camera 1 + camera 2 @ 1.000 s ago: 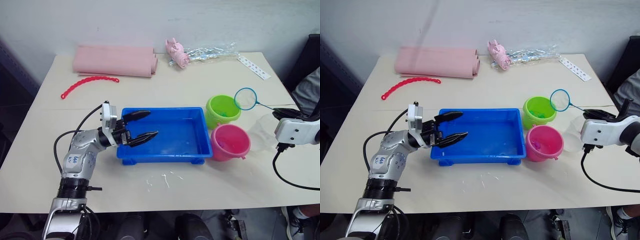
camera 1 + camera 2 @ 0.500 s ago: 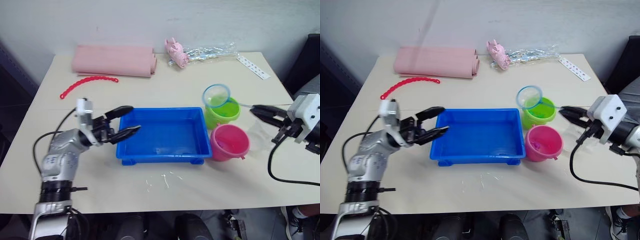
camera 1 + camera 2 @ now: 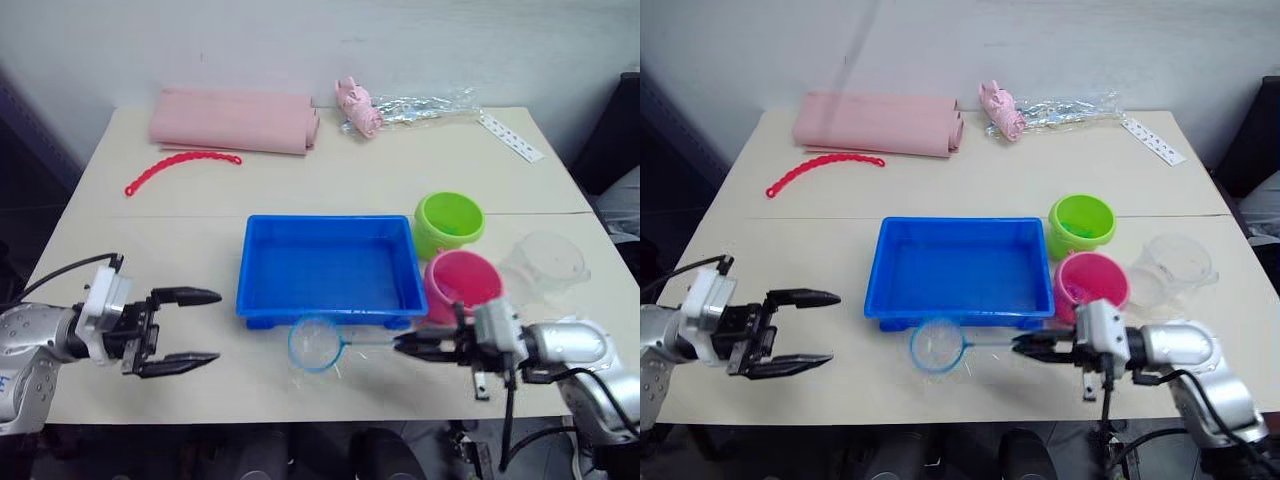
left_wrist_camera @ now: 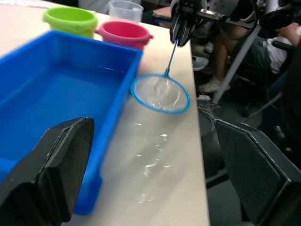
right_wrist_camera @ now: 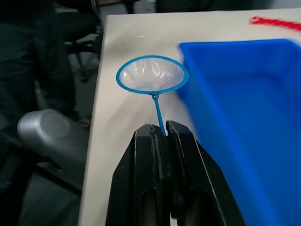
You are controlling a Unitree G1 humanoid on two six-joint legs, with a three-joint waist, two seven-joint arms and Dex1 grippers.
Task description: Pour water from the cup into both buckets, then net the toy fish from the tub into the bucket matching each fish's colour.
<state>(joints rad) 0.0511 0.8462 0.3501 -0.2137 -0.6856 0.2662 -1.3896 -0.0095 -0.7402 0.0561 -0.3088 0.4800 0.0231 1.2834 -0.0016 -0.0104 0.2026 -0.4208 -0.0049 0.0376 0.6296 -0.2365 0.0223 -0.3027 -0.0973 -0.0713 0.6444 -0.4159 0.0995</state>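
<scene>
The right claw is clamped on the thin handle of a small blue-rimmed net, whose hoop is held out ahead of the fingertips, just beside the near wall of the blue tub. The pink bucket, green bucket and clear cup stand beyond this claw. The left claw is spread wide, empty, well apart from the tub on the desk.
</scene>
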